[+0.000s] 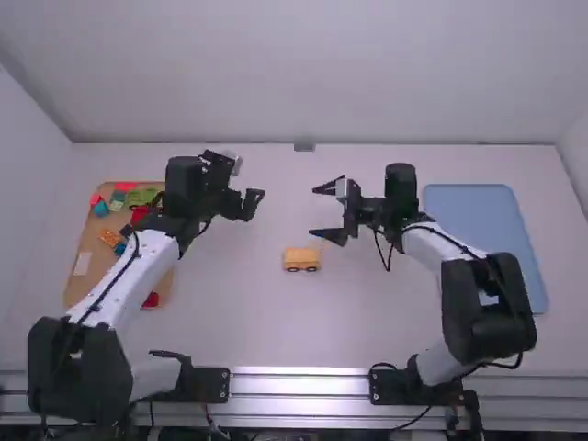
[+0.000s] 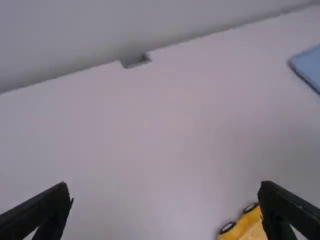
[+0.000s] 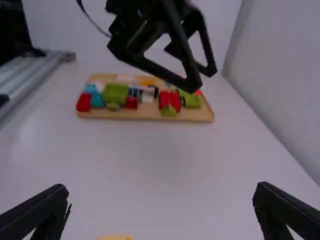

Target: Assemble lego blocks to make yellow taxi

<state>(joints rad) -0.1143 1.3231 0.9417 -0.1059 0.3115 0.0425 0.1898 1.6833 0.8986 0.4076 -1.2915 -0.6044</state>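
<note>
In the high view, a yellow block vehicle (image 1: pixel 301 255) with dark wheels stands upright on the table near the middle. My left gripper (image 1: pixel 243 182) is up and left of it, open and holding nothing. My right gripper (image 1: pixel 317 211) is just beyond the vehicle and slightly right, also open. The left wrist view has the left gripper (image 2: pixel 165 187) spread wide, one finger partly covering the yellow vehicle (image 2: pixel 240 229). Between the separated fingers of the right gripper (image 3: pixel 161 188), the yellow top of the vehicle (image 3: pixel 115 237) peeks in at the bottom edge in the right wrist view.
A wooden tray (image 1: pixel 81 285) with several coloured blocks lies at the left, partly under the left arm. At the right, a blue tray (image 1: pixel 478 207) sits partly behind the right arm. Table surface separates the two trays. A wall borders the table's far edge.
</note>
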